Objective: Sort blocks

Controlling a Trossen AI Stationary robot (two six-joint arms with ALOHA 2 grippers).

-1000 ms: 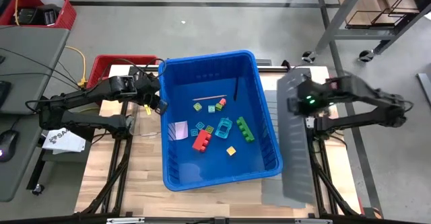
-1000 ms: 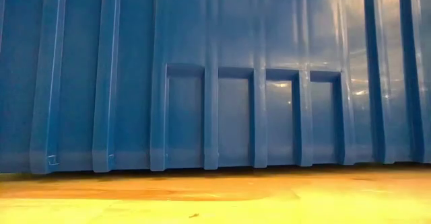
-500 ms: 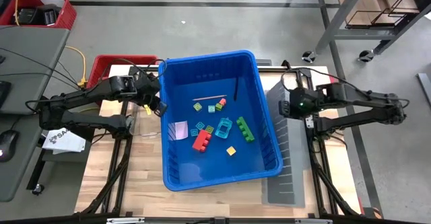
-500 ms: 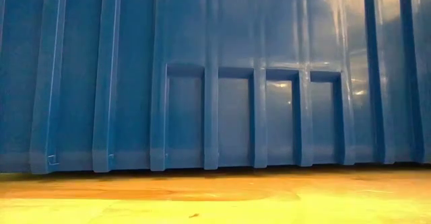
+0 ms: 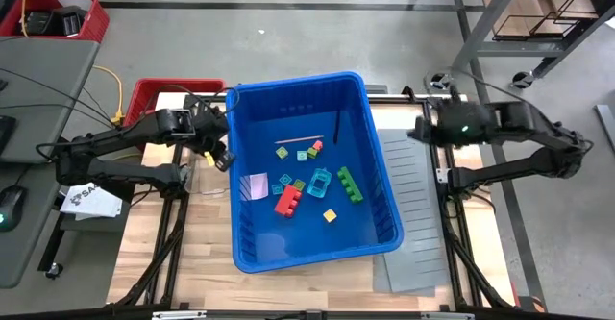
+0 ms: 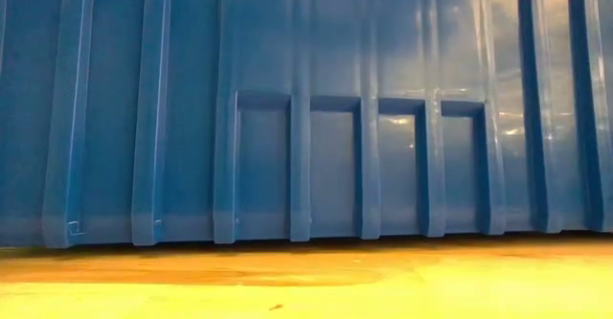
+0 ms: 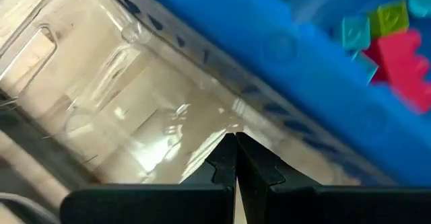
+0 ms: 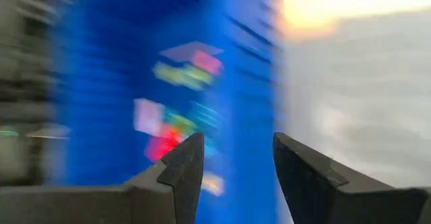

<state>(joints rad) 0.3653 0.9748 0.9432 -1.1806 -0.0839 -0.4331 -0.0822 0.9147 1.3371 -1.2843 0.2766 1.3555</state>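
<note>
Several small blocks lie loose on the floor of the blue bin [image 5: 252, 109]: a red one [image 5: 286, 201], a green one [image 5: 350, 184], a yellow one [image 5: 330, 215] and teal ones [image 5: 320, 179]. My left gripper [image 5: 219, 157] hangs just outside the bin's left wall, shut, with nothing visible between its fingers [image 7: 234, 140], above a clear plastic container [image 7: 101, 83]. My right gripper [image 5: 419, 134] is raised off the bin's right side, open and empty [image 8: 236, 158]. The low view shows only the bin's near wall [image 6: 306, 118].
A grey ribbed panel [image 5: 408, 214] lies flat on the table right of the bin, under my right arm. A red basket [image 5: 154, 94] stands behind my left arm. A thin pale stick [image 5: 291, 139], a dark stick [image 5: 337, 128] and a pale square [image 5: 254, 185] also lie in the bin.
My right gripper has let go of the grey panel and risen, moving a little toward the far edge. The panel, held tilted up a second ago, has dropped and now lies flat on the table right of the bin. My left gripper has rolled slightly in place.
</note>
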